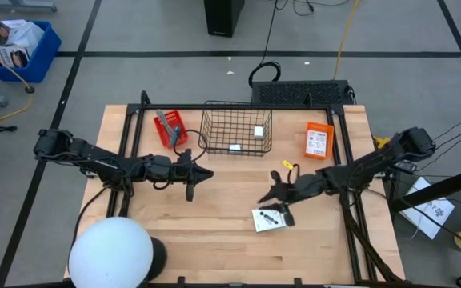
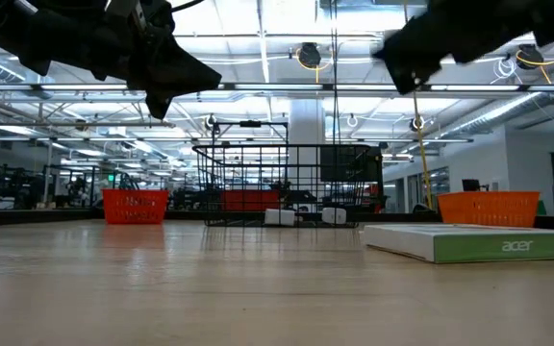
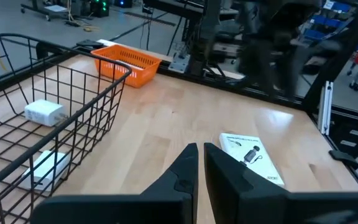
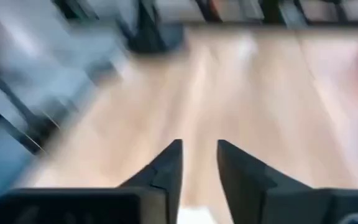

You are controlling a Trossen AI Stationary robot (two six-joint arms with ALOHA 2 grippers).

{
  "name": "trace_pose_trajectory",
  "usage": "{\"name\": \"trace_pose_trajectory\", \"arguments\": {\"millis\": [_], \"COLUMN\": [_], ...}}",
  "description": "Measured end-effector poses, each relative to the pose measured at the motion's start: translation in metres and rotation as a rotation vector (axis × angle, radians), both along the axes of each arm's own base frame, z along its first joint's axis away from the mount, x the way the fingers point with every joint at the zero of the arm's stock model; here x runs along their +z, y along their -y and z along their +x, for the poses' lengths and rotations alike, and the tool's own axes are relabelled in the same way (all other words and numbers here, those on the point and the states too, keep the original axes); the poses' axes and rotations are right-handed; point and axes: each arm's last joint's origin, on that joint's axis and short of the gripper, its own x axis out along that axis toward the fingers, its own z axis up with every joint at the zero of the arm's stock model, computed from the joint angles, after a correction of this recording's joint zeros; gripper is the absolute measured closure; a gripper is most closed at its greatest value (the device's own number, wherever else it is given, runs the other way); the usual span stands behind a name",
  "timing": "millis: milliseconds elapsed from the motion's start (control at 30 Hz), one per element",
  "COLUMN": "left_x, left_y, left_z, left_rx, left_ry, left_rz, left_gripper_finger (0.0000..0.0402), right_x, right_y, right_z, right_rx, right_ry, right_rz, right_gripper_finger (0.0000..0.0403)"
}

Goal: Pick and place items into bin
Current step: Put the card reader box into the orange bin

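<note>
Frankly, my worry is the right gripper (image 1: 278, 194), jaws parted and empty well above the packet (image 1: 268, 219) lying flat on the table (image 1: 214, 224): they could skid off it, while the left gripper (image 1: 202, 174), clenched, waits near the bin (image 1: 236, 130).

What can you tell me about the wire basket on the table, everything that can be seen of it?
The wire basket is a black, open-topped rectangular box of thin metal grid, standing upright at the far middle of the wooden table. Inside, on its floor, lie a small white cube-like block and a flat white piece. A red tray stands to its left and an orange bin to its right, both apart from it. Neither arm touches it.
</note>
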Motion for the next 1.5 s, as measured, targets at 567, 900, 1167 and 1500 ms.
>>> {"name": "trace_pose_trajectory", "arguments": {"millis": [567,900,1167,1500], "left_x": [-0.002,-0.002,-0.004,-0.006], "left_y": [0.0,0.0,0.0,0.0], "left_z": [0.0,0.0,-0.001,-0.001], "left_rx": [0.001,-0.001,0.0,0.002], "left_ry": [-0.022,-0.025,-0.047,-0.067], "left_rz": [0.004,0.017,0.016,0.01], "left_gripper_finger": [0.0371,0.0371,0.0371,0.0371], "right_x": [0.007,-0.026,-0.033,-0.069], "right_y": [0.008,0.004,0.002,-0.002], "right_z": [0.01,0.022,0.029,0.035], "right_rx": [-0.003,0.027,0.036,0.059], "right_ry": [-0.694,-0.822,-0.811,-0.935], "right_rz": [-0.159,-0.159,-0.165,-0.215], "right_gripper_finger": [0.0211,0.0215,0.0218,0.0219]}}
